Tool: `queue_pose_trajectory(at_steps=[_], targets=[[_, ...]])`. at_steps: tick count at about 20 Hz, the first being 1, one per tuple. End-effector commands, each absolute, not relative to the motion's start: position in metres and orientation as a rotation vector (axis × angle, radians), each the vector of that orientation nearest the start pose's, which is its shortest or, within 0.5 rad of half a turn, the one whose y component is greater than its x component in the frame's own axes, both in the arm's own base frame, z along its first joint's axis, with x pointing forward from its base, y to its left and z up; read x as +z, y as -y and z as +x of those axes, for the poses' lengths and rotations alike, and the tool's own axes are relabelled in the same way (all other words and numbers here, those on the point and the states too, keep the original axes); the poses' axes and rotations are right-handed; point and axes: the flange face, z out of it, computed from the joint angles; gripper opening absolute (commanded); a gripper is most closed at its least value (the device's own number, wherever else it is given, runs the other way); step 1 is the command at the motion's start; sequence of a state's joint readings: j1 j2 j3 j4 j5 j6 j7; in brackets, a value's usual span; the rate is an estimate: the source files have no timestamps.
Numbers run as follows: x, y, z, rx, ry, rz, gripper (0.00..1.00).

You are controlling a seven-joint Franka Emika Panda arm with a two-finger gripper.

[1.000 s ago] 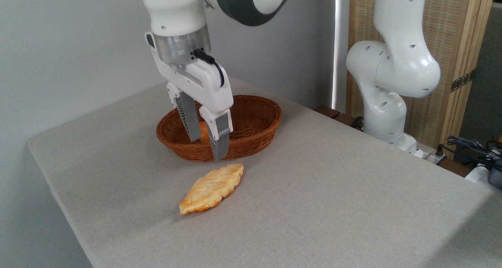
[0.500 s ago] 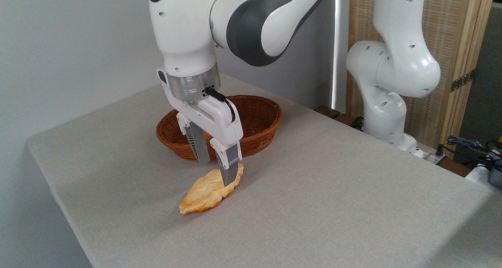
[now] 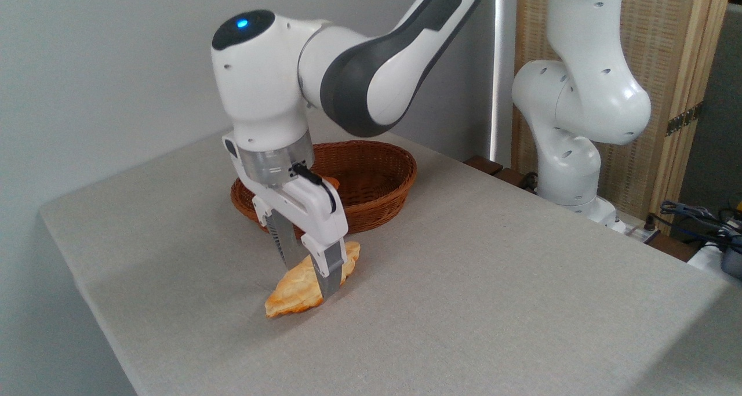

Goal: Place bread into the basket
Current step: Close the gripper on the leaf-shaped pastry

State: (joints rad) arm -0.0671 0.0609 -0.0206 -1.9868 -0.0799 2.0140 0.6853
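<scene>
Closest to the camera is the long flat golden-orange leaf-shaped pastry, lying on the grey cloth-covered table right under the hand. The white two-finger gripper is down over its middle with the fingers spread, one grey finger in front of the pastry and the other behind it, so it straddles the width. Can't tell for sure if the pads are touching yet, but nothing looks squeezed or lifted.

My guess on handling: it's light, thin and fairly stiff, with a bumpy crust that probably grips okay but could crack or flake if pinched hard. Grabbing across the narrow middle seems right, since it should hang balanced rather than tipping.

Just behind the hand sits the oval reddish-brown woven wicker basket, with a bit of a small darker-orange bun peeking out beside the wrist.
</scene>
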Motion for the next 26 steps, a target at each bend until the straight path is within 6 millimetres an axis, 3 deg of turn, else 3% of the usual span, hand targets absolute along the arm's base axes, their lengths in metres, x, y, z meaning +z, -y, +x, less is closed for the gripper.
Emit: queue_pose_trajectory(at_steps=[1, 8, 18, 19, 23, 26], targets=[[0.426, 0.059, 0.566, -0.003, -1.125, -3.034, 1.00], [0.428, 0.059, 0.565, -0.018, -1.118, -3.077, 1.00], [0.416, 0.071, 0.566, 0.018, -1.163, -3.056, 1.00], [0.416, 0.071, 0.566, 0.021, -1.171, -3.050, 0.96], [0.416, 0.071, 0.565, 0.029, -1.218, -3.025, 0.54], [0.416, 0.070, 0.565, 0.032, -1.242, -3.016, 0.50]])
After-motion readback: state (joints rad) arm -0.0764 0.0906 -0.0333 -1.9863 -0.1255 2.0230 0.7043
